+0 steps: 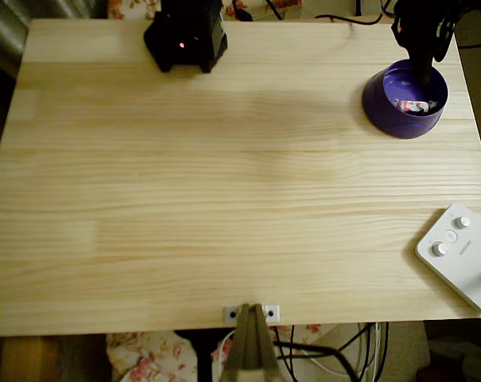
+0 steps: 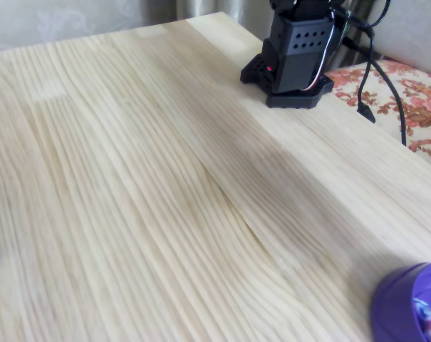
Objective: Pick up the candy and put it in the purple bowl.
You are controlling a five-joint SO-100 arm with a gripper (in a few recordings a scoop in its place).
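The purple bowl (image 1: 381,105) stands at the table's far right in the overhead view. Its rim also pokes into the bottom right corner of the fixed view (image 2: 397,303). The candy (image 1: 413,105), white with red marks, lies inside the bowl on its bottom. My black gripper (image 1: 424,79) hangs over the bowl's far side, its tip pointing down into the bowl just above the candy. The fingers merge into one dark shape, so I cannot see how far apart they are or whether they touch the candy.
The arm's black base (image 1: 184,36) (image 2: 295,53) sits at the table's far edge. A white device with round knobs (image 1: 463,255) lies at the near right corner. A clamp (image 1: 252,314) grips the front edge. Cables (image 2: 386,78) trail off the table behind the base.
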